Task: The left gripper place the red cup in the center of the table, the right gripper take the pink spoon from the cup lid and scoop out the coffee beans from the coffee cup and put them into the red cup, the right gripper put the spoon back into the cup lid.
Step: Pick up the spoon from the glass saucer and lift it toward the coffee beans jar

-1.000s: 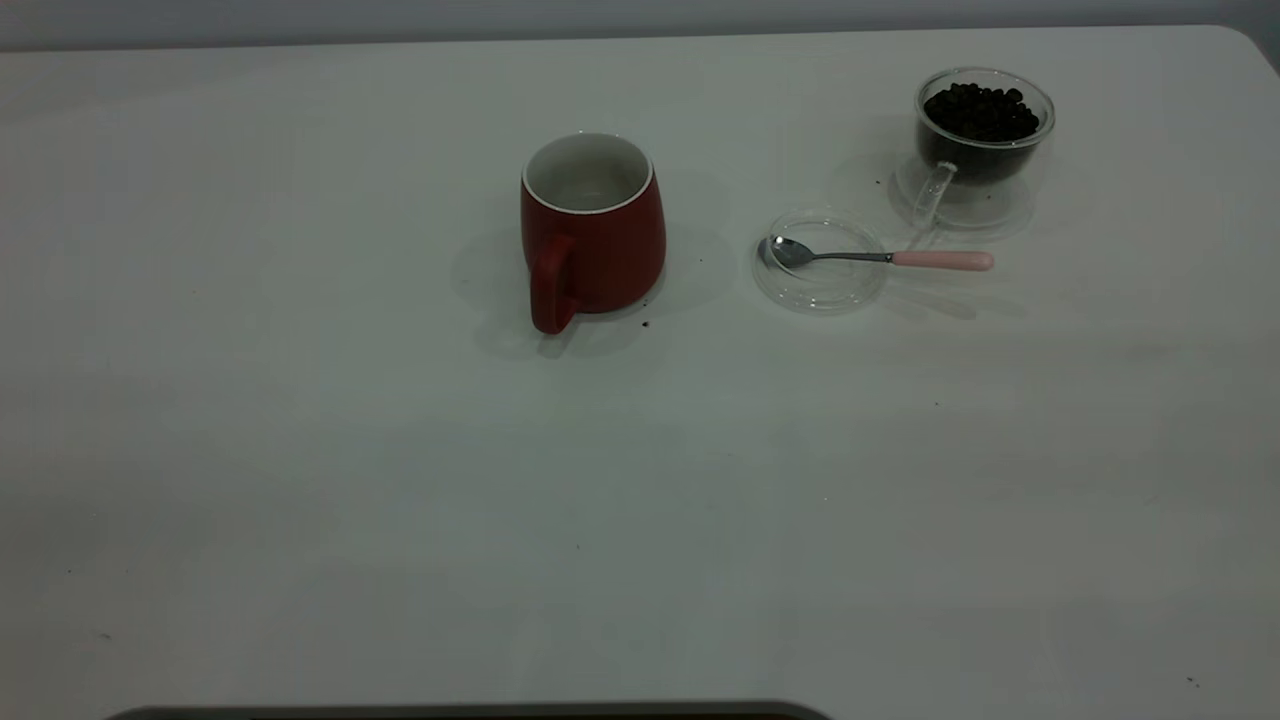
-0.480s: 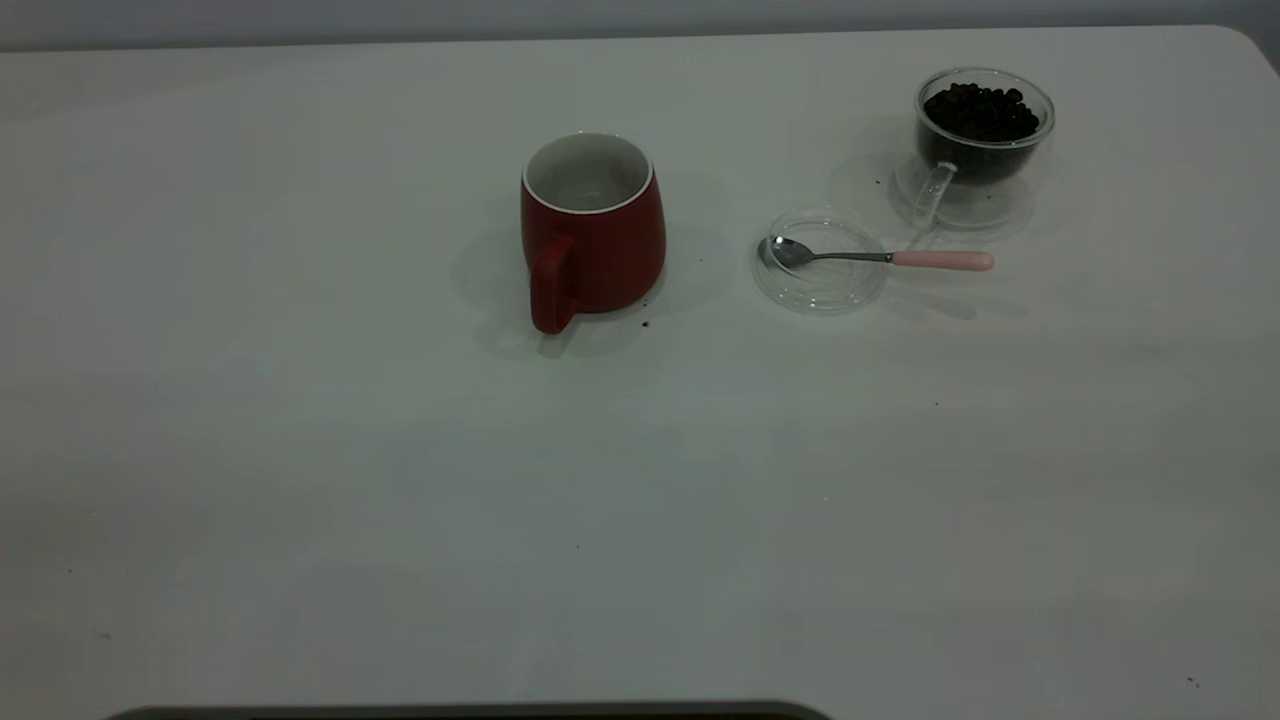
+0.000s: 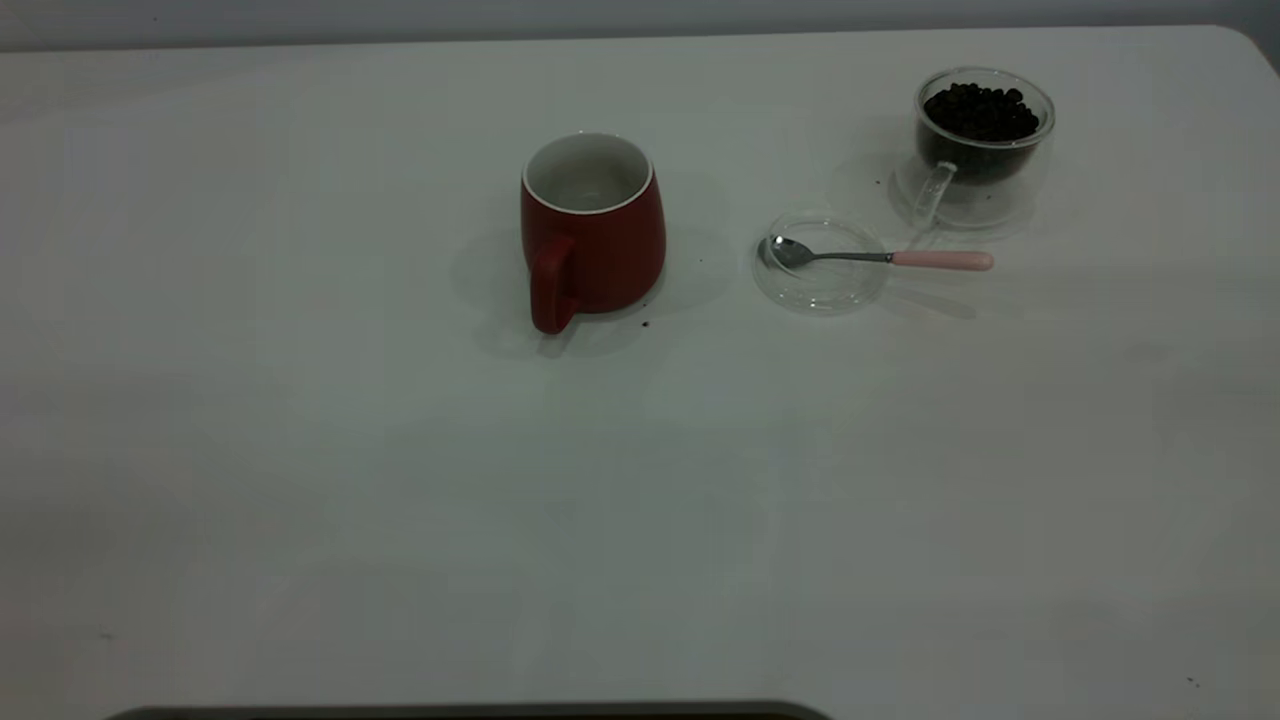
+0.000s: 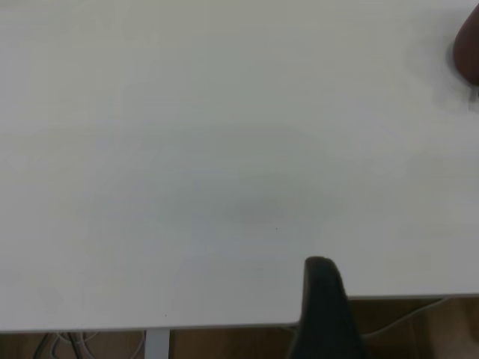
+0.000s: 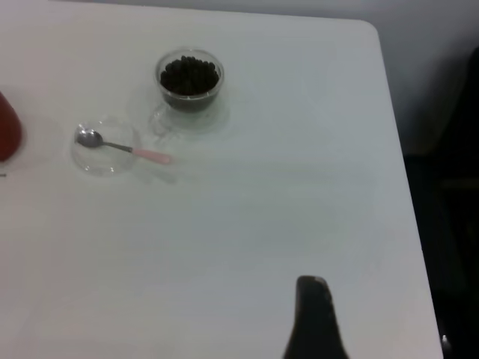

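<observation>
Nothing on the table has moved since the earlier frames. Red cup stands upright mid-table, nearer the far edge, handle toward the near edge. Pink spoon lies across the cup lid, long axis parallel to the far edge, bowl in the lid toward the red cup, handle overhanging toward the right edge. Coffee cup with coffee beans sits near the far right corner. Left gripper and right gripper hang off near table edges, holding nothing; only one finger of each shows, so opening can't be told.
</observation>
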{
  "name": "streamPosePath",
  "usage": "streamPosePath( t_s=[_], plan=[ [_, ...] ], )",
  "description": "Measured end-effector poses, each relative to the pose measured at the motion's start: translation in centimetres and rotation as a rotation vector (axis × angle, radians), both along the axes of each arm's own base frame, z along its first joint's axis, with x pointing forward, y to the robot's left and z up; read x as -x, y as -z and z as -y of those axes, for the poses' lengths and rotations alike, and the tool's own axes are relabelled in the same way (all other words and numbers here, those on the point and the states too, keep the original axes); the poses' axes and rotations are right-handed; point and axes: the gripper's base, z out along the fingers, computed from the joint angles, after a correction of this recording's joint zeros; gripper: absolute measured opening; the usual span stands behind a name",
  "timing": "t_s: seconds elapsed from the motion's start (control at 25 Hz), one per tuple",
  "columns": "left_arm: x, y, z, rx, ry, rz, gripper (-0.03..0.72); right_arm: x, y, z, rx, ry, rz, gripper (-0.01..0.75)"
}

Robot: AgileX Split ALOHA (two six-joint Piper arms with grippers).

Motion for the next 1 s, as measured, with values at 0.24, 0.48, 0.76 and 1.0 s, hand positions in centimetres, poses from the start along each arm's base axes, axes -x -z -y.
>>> streamPosePath(
  t_s=[0.24,0.48,0.76,1.0],
  plan=[
    [0.0,0.0,0.0,0.0,0.0,0.0,0.569,-7.7,-2.4,-0.7,-0.095,-0.027,-0.165,0.66],
    [0.0,0.0,0.0,0.001,-0.001,0.0,0.569,-15.8,-1.8,-1.5,-0.186,-0.067,-0.338,0.659],
    [0.0,0.0,0.0,0.001,-0.001,0.0,0.569,-23.2,1.9,-2.7,-0.362,-0.081,-0.507,0.655],
    [0.0,0.0,0.0,0.001,-0.001,0.0,0.569,-26.8,6.4,-1.4,-0.54,-0.064,-0.607,0.655]
  ],
)
